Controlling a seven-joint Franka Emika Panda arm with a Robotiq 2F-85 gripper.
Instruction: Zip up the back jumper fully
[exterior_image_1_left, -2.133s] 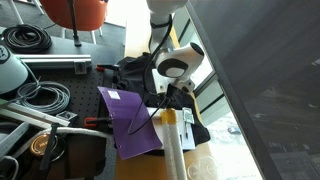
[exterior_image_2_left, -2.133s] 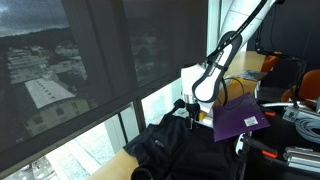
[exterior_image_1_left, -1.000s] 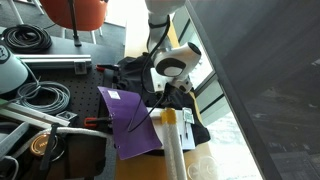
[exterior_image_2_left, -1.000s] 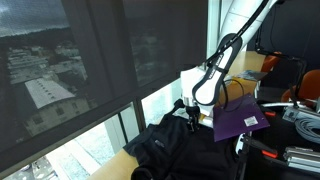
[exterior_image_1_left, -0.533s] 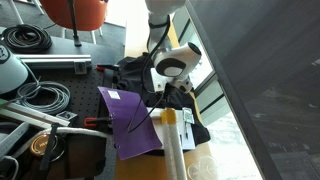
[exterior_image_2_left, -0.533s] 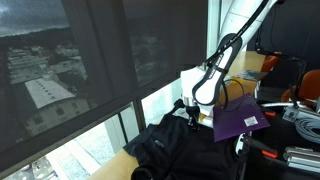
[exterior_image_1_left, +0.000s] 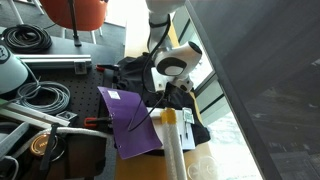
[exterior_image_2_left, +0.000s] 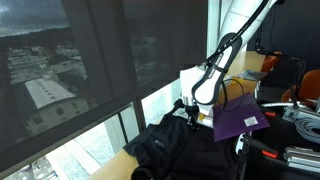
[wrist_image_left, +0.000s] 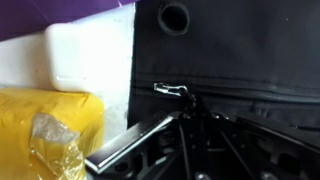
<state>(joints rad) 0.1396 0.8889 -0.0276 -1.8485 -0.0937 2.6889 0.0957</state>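
The black jumper (exterior_image_2_left: 175, 150) lies spread on the table by the window in both exterior views (exterior_image_1_left: 138, 70). In the wrist view its dark fabric (wrist_image_left: 250, 50) fills the right side, with the zip line running across it. A small silver zipper pull (wrist_image_left: 172, 89) lies on that line. My gripper (wrist_image_left: 193, 107) points straight down onto the jumper, and its dark fingers meet at the right end of the pull, shut on it. In the exterior views the gripper (exterior_image_1_left: 178, 93) (exterior_image_2_left: 190, 114) touches the jumper beside the purple folder.
A purple folder (exterior_image_1_left: 130, 122) (exterior_image_2_left: 240, 118) lies next to the jumper. A white box (wrist_image_left: 85, 55) and a yellow packet (wrist_image_left: 50, 125) sit just beside the zip. Cables and clamps (exterior_image_1_left: 35, 95) crowd one end of the table, and the window glass (exterior_image_2_left: 120, 130) borders it.
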